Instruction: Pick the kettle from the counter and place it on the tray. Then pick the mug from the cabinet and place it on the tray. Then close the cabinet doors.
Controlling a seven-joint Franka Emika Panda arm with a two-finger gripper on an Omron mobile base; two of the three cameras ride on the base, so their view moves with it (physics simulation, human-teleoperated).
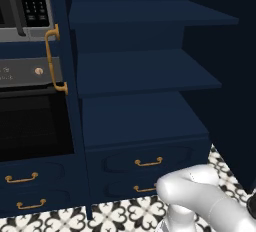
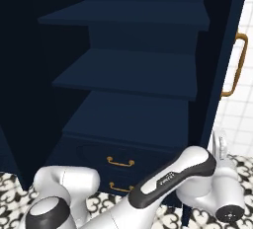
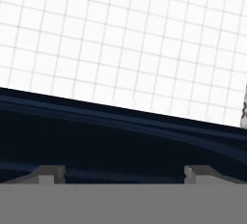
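The navy cabinet (image 1: 142,71) stands open, and its shelves (image 2: 133,72) are bare. Its left door (image 1: 70,76) is swung back beside the oven. The right door (image 2: 220,50), with its brass bar handle (image 2: 238,65), juts out toward me. My arm is folded low in front of the drawers, and my gripper (image 2: 220,144) sits just past the right door's outer side. In the hand view the gripper (image 3: 123,172) is open with nothing between its tips, facing a navy door edge (image 3: 120,136) and white wall tiles. Kettle, mug, tray and counter are out of view.
A black oven (image 1: 30,121) and a microwave (image 1: 25,6) sit left of the cabinet. Drawers with brass pulls (image 1: 148,162) are below the shelves. A white tiled wall (image 2: 242,119) lies to the right of the door. The floor (image 1: 55,221) is patterned tile.
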